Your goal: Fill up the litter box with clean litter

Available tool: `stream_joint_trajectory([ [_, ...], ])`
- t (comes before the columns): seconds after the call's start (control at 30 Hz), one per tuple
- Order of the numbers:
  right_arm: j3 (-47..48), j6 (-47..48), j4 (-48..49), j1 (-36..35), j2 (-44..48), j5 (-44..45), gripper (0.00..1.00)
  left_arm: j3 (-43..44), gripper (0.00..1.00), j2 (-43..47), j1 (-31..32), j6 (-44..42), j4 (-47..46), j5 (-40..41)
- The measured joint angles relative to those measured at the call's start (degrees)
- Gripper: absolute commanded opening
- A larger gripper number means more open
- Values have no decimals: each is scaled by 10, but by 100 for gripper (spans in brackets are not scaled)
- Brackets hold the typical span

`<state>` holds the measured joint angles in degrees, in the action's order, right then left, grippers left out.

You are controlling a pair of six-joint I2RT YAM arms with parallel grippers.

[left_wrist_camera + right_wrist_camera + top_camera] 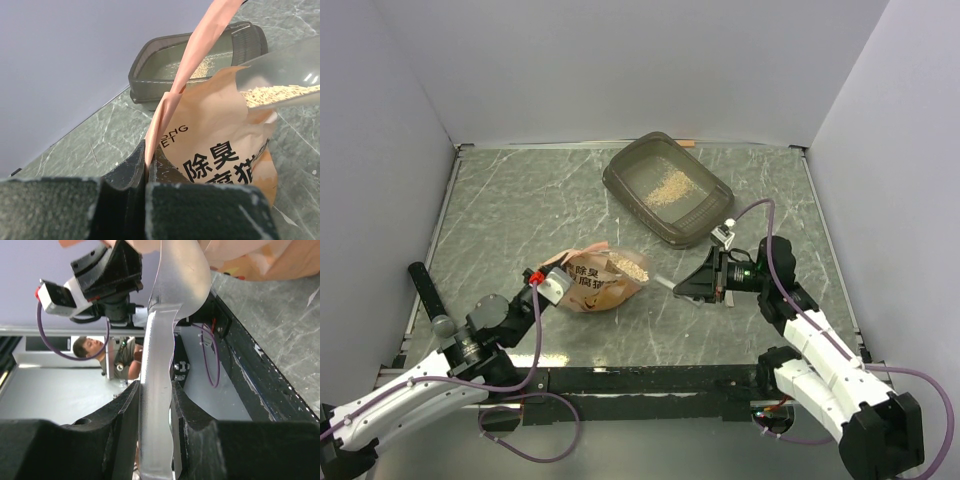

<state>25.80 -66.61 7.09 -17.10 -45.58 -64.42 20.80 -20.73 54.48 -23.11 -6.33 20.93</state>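
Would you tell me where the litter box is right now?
In the top view the litter box sits near the far edge of the table, right of centre, beyond the orange-pink bag.

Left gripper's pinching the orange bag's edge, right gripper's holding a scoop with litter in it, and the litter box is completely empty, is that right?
Not quite. The litter box is not empty: the top view shows a patch of clean litter in it. The left gripper does pinch the bag edge, and the right gripper holds the loaded scoop.

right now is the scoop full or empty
Partly full: a layer of tan litter lies in the clear scoop, at the bag's mouth.
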Motion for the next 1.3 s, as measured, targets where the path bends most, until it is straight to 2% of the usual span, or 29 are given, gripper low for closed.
stream_joint_trajectory([
  [0.47, 70, -55, 37, 27, -78, 67, 0, 0, 1, -9, 0, 0, -6, 1],
  [1.0, 171, -116, 193, 108, -307, 150, 0, 0, 1, -17, 0, -1, -11, 1],
  [1.13, 211, -77, 163, 126, -365, 173, 0, 0, 1, -16, 0, -1, -11, 0],
  [1.3, 310, 41, 39, 132, -424, 209, 0, 0, 1, -17, 0, -1, -11, 1],
])
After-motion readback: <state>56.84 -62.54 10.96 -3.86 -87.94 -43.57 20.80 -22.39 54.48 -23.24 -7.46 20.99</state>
